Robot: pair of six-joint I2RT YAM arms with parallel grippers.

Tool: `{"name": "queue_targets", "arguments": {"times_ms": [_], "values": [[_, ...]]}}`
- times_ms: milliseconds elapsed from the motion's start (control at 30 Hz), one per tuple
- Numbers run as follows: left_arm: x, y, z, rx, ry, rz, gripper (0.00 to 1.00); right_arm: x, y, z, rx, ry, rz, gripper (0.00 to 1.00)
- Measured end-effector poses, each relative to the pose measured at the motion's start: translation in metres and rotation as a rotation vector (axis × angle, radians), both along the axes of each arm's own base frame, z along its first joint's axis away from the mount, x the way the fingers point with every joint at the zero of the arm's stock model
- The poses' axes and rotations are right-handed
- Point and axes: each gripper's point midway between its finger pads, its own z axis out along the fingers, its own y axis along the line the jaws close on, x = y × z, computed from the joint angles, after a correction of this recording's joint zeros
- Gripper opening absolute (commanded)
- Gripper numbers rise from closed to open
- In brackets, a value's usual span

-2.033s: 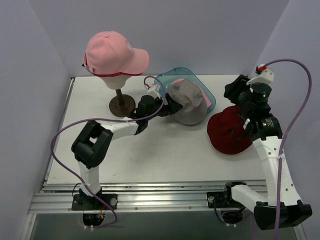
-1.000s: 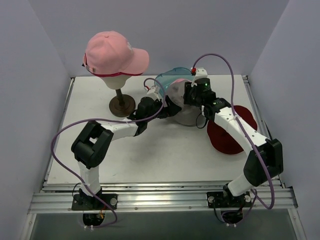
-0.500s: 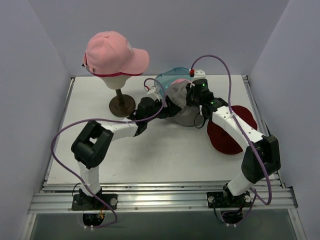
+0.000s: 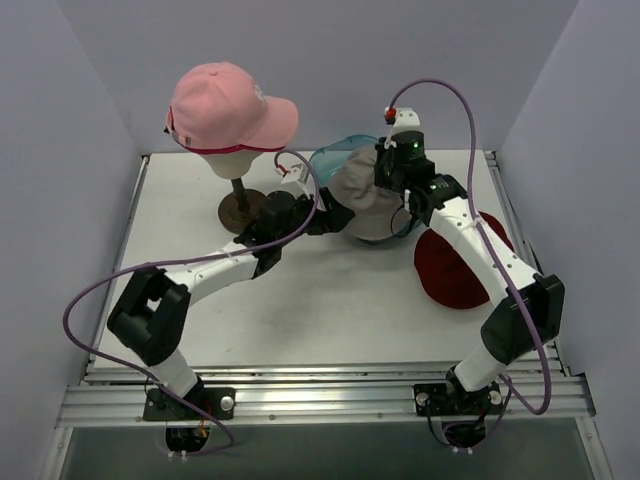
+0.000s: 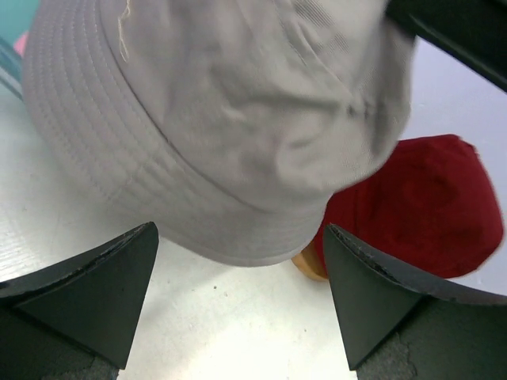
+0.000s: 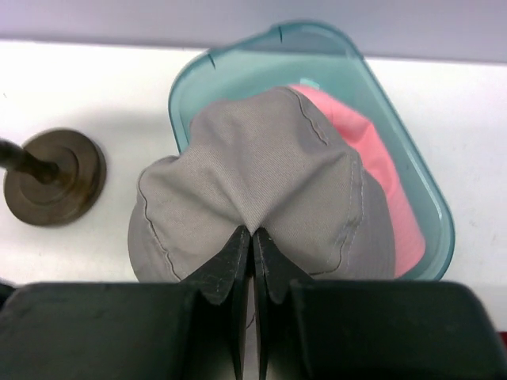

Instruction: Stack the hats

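Bucket hat (image 4: 362,207) overlaps tray (image 6: 238,75), flat hat (image 4: 452,266) to its right.

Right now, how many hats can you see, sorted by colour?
Pink: 2, the pink cap on the head form and a pink hat, mostly covered, in the teal tray
Grey: 1, the grey bucket hat
Dark red: 1, the dark red hat on the table
Total: 4

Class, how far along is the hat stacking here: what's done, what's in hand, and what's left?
Done: the pink cap sits on the head form. In hand: the right gripper pinches the grey hat at its crown; the left gripper is open at its brim. Left: the dark red hat and the pink hat in the teal tray.
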Motion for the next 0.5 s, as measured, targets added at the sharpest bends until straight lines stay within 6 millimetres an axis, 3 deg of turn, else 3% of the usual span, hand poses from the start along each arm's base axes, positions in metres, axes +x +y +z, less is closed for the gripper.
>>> {"name": "queue_targets", "arguments": {"times_ms": [100, 233, 333, 500], "values": [[-0.015, 0.002, 0.030, 0.008, -0.055, 0.000, 0.94, 0.004, -0.001, 0.029, 0.013, -0.048, -0.013, 0.00], [-0.052, -0.007, 0.059, 0.052, -0.116, -0.041, 0.94, 0.005, -0.010, 0.057, -0.003, -0.081, -0.049, 0.00], [-0.079, -0.015, 0.068, 0.092, -0.139, -0.077, 0.94, 0.004, -0.023, 0.070, -0.012, -0.093, -0.081, 0.00], [-0.109, -0.011, 0.078, 0.156, -0.172, -0.088, 0.94, -0.004, -0.063, 0.076, -0.027, -0.071, -0.160, 0.00]]}}
